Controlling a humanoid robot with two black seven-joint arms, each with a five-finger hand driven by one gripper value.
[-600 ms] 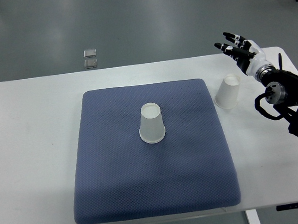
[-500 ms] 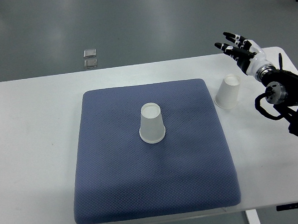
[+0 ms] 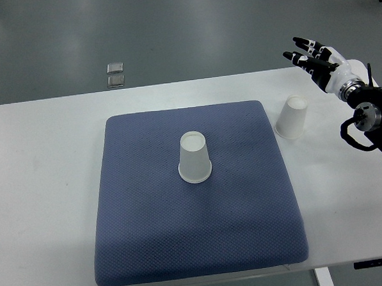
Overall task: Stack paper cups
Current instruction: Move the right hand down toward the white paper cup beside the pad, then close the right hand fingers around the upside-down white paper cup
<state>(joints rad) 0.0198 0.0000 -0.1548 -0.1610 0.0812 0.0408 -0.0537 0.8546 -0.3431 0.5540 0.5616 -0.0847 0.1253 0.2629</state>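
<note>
White table carries a blue mat; one inverted paper cup stands mid-mat, the second cup just off its right edge. Right hand, fingers spread and empty, has drifted up and right, away from that cup. Stacking not begun.

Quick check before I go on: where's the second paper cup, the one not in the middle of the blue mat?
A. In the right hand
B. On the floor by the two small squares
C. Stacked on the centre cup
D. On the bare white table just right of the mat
D: the second cup stands upside down on the white table, just off the blue mat, and the open right hand holds nothing.
</note>
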